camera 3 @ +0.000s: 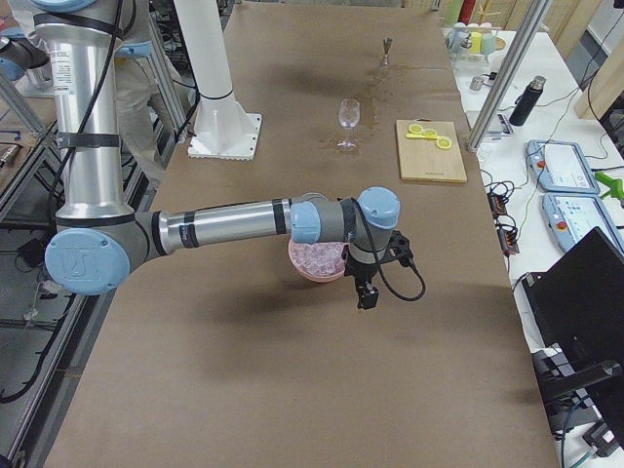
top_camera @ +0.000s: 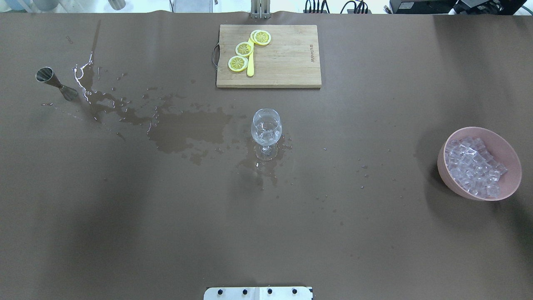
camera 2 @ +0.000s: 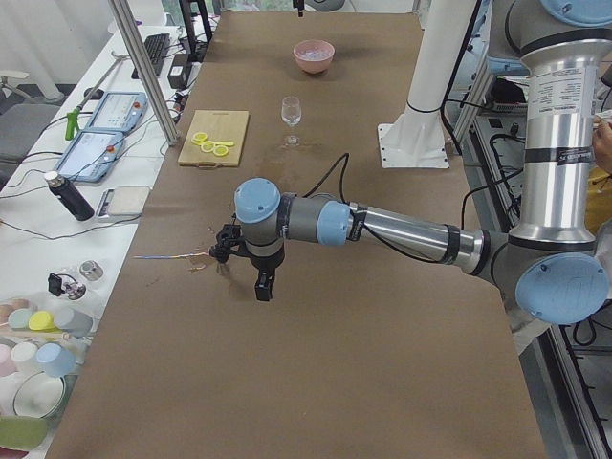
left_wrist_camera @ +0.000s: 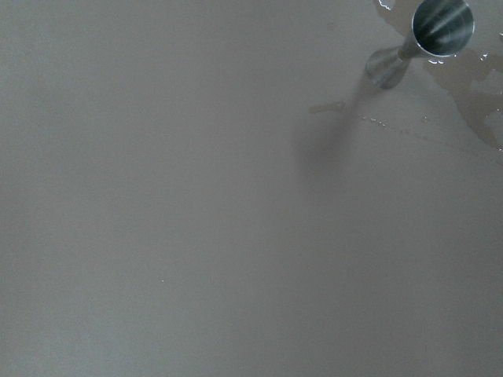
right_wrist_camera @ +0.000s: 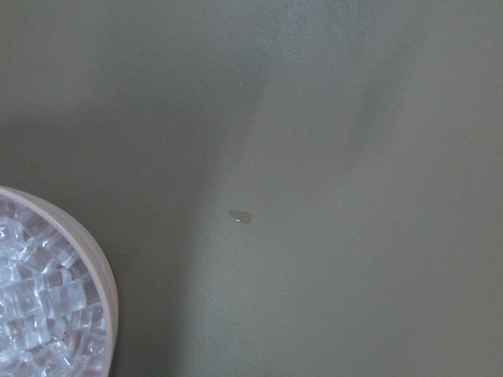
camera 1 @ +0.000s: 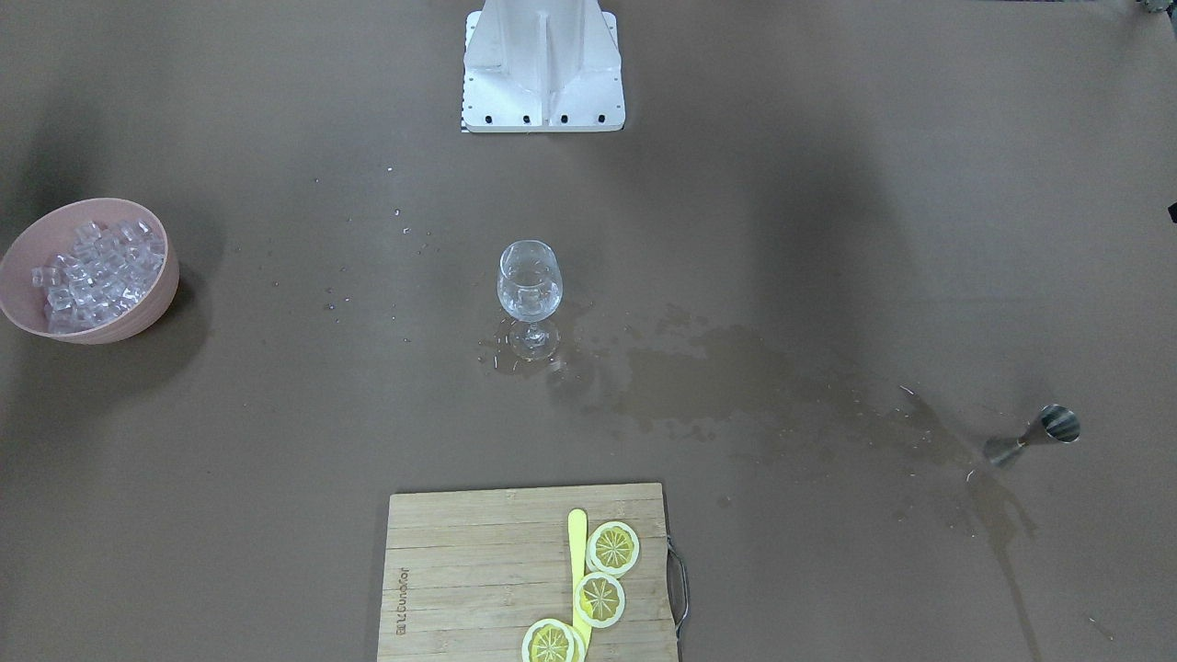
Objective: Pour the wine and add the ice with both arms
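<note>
- Ice [top_camera: 474, 166] fills a pink bowl [top_camera: 511, 155] as a heap of small clear cubes. In the overhead view the bowl stands at 3 o'clock from the wine glass [top_camera: 266, 130], well apart from it.
- The wine glass stands upright at the middle of the brown table [top_camera: 125, 229]. Whether anything lies inside it is too hard to make out.
- A wet spill [top_camera: 187, 130] spreads from the glass's foot toward 9 o'clock and reaches a steel jigger [top_camera: 52, 79], which stands upright between 9 and 10 o'clock.
- A wooden cutting board [top_camera: 287, 62] lies at 12 o'clock from the glass. It carries four lemon slices [top_camera: 238, 63] and a yellow stick [top_camera: 250, 62].
- The left arm [camera 2: 402, 225] stretches out over the table with the left gripper [camera 2: 263, 285] pointing down above bare paper. Its wrist camera has the jigger at 1 o'clock. I cannot tell how its jaws stand.
- The right arm [camera 3: 224, 224] reaches out with the right gripper [camera 3: 365, 292] pointing down just beside the bowl, which sits at 8 o'clock in its wrist camera. I cannot tell how these jaws stand either.
</note>
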`<state>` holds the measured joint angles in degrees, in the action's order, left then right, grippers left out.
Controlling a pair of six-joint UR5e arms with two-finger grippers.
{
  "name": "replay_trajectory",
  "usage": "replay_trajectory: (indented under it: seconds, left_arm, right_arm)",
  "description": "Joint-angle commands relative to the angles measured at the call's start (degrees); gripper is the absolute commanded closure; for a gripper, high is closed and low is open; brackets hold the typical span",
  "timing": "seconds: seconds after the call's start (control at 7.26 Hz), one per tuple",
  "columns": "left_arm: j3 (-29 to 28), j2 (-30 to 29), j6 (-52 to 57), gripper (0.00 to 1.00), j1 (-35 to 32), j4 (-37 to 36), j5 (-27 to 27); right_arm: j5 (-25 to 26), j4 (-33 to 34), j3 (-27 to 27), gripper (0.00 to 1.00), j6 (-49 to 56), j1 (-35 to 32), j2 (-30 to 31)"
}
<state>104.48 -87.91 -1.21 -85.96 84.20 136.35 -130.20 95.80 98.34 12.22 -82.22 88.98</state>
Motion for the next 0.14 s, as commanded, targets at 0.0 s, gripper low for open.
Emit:
replay_trajectory:
  seconds: [0.0]
  left_arm:
    - [0.72, -0.42, 0.07, 0.02, 0.0, 0.09, 0.14]
  right_arm:
    - [-0.05, 0.0, -0.16, 0.0, 0.09, 0.04, 0.05]
